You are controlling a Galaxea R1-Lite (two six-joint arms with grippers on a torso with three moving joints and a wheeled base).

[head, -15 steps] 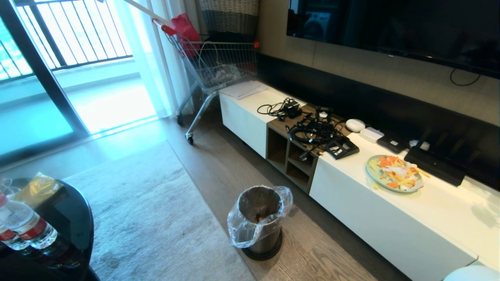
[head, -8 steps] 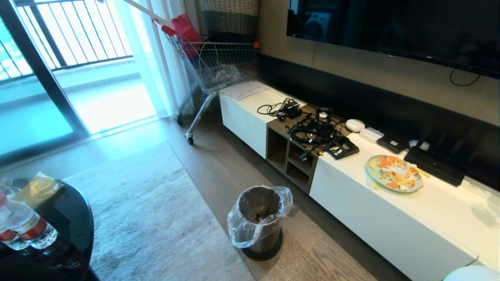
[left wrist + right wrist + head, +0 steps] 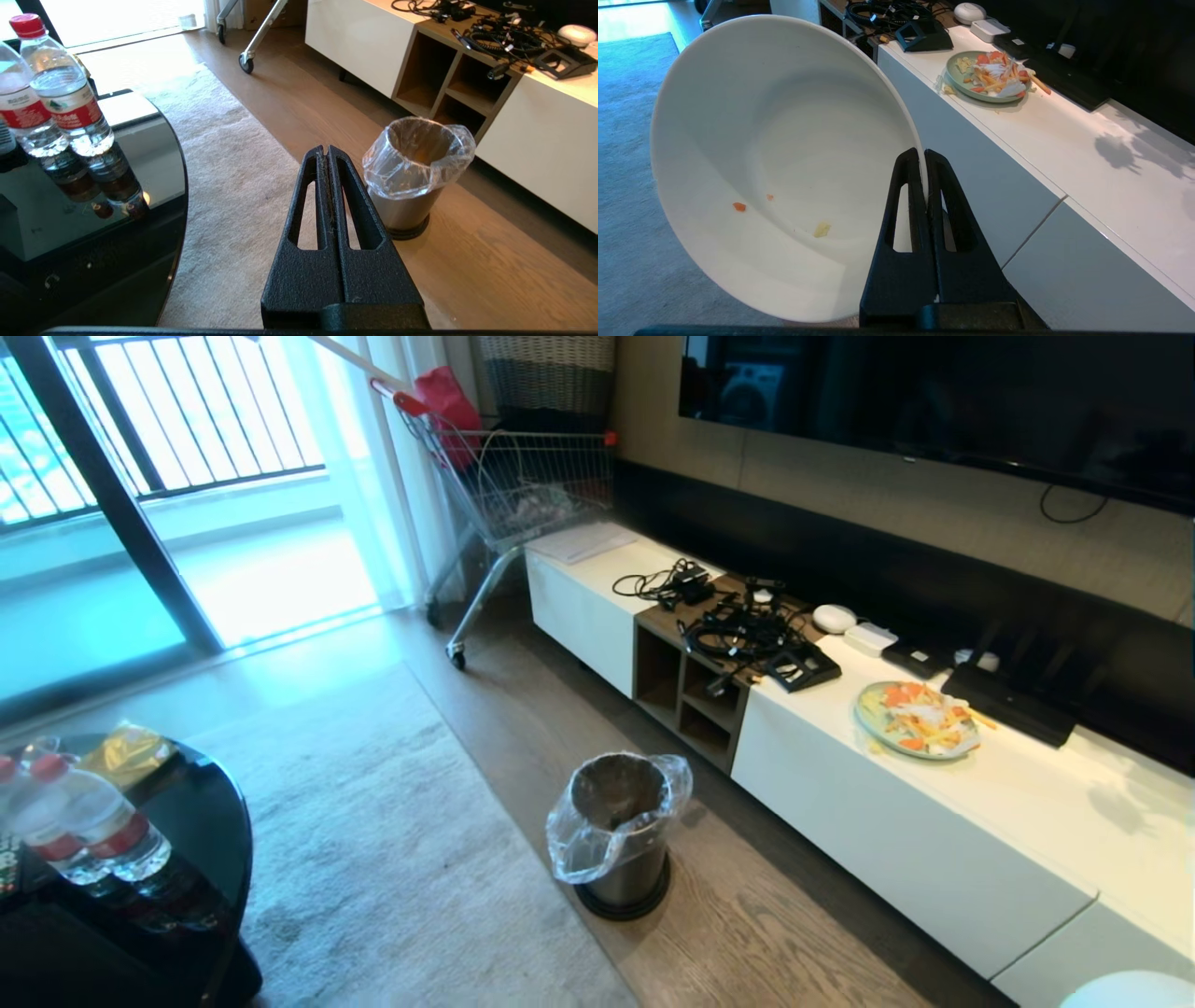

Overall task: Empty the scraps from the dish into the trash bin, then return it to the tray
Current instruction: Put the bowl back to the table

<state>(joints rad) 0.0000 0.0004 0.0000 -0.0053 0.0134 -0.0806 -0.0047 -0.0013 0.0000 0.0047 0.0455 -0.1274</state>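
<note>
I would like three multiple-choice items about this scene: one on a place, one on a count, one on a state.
1. Where does the trash bin stand?
A. on the white cabinet
B. on the wood floor beside the white cabinet
C. inside the shopping cart

2. How many bits of scraps cling inside the dish?
A. none
B. three
C. a full heap

3. What is the state of the right end effector?
A. wide open
B. shut on nothing
C. shut on the dish's rim

Answers:
1 B, its base rests on the floorboards in front of the cabinet.
2 B, two orange bits and one yellow bit show.
3 C, the rim sits between its fingers.
</note>
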